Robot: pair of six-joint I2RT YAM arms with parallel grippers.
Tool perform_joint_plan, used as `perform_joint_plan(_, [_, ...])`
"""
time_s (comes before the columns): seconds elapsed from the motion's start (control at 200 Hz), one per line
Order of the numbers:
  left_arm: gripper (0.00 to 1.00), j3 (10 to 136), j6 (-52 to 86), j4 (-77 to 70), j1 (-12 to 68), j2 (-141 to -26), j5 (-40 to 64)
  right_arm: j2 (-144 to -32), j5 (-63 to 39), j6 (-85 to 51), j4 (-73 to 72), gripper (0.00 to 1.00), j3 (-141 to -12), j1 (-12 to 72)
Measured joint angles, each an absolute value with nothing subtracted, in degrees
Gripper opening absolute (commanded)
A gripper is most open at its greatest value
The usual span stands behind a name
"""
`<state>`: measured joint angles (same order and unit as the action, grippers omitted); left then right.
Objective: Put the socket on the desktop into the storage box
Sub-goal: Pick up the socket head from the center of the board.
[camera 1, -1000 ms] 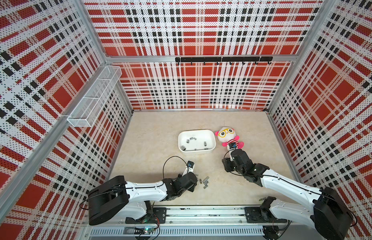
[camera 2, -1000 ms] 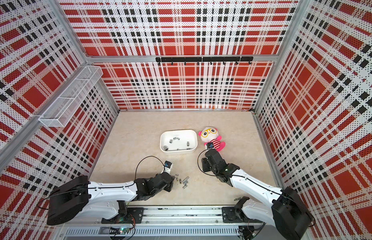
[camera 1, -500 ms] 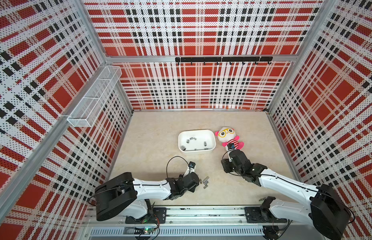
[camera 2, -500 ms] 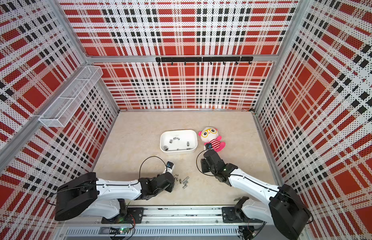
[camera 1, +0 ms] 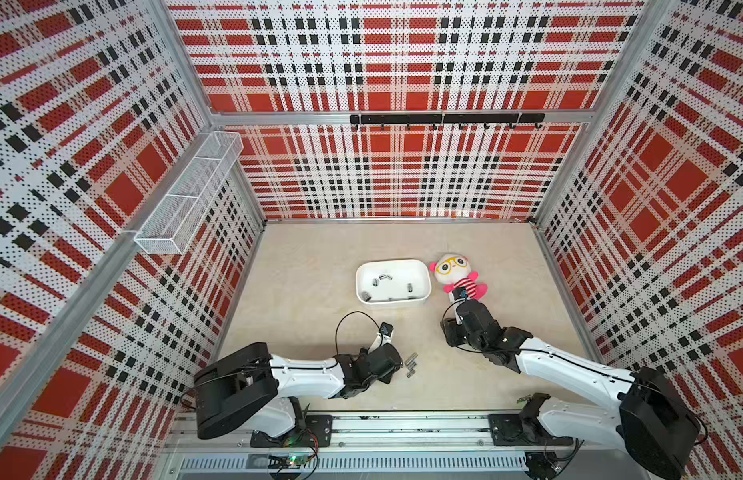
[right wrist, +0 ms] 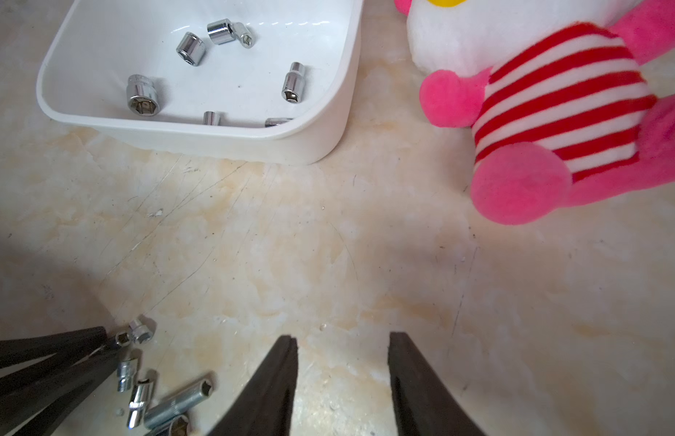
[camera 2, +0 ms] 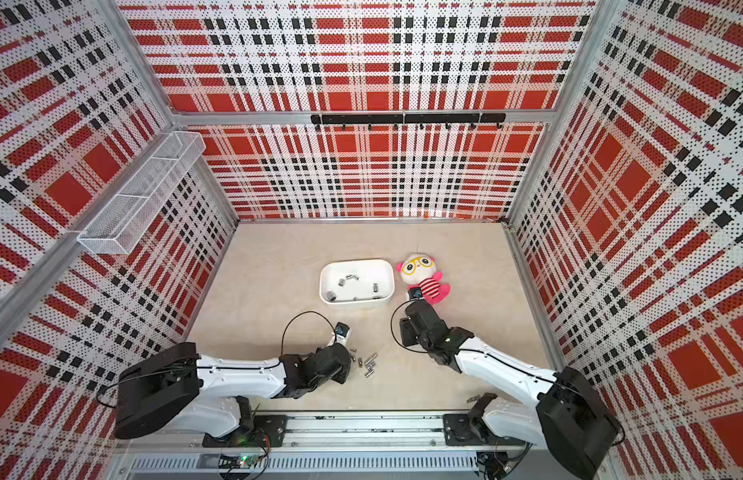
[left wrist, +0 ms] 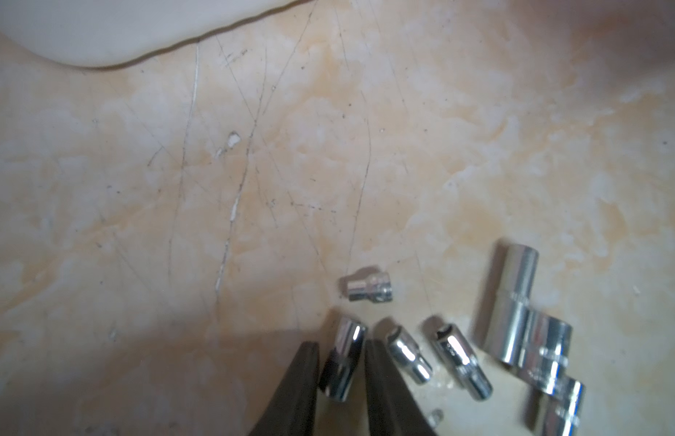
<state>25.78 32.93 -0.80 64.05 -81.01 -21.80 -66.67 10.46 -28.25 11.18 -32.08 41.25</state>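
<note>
The left gripper is closing on a small chrome cylindrical socket. It lies on the beige marble-look desk beside other loose sockets, apart from the white rounded plastic storage box. The right gripper hovers parted and empty.

A pink plush doll lies on the beige surface. Well left of it hangs a wire-mesh basket; high behind it, a black hook rail.
</note>
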Motion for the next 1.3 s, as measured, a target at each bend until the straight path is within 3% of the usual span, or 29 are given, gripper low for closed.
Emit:
perform_joint_plan(0.446, [0.16, 26.5, 32.7, -1.3, 64.3, -82.1, -21.9, -66.7, 10.5, -28.2, 11.2, 0.46, -32.1, 41.5])
perform_joint_plan(0.586, [0.00, 26.5, 32.7, -1.5, 64.3, -82.1, -21.9, -66.7, 10.5, -28.2, 11.2, 0.46, -32.1, 41.6])
perform_joint_plan(0.807, [0.00, 25.9, 32.8, -0.5, 64.5, -78.8, -21.8, -66.7, 10.6, -28.2, 11.2, 0.46, -32.1, 41.6])
perform_joint_plan(1.303, [0.00, 21.1, 31.9, -3.4, 65.4, -53.1, -19.1, -66.4, 14.0, -28.2, 11.1, 0.44, -32.1, 41.8])
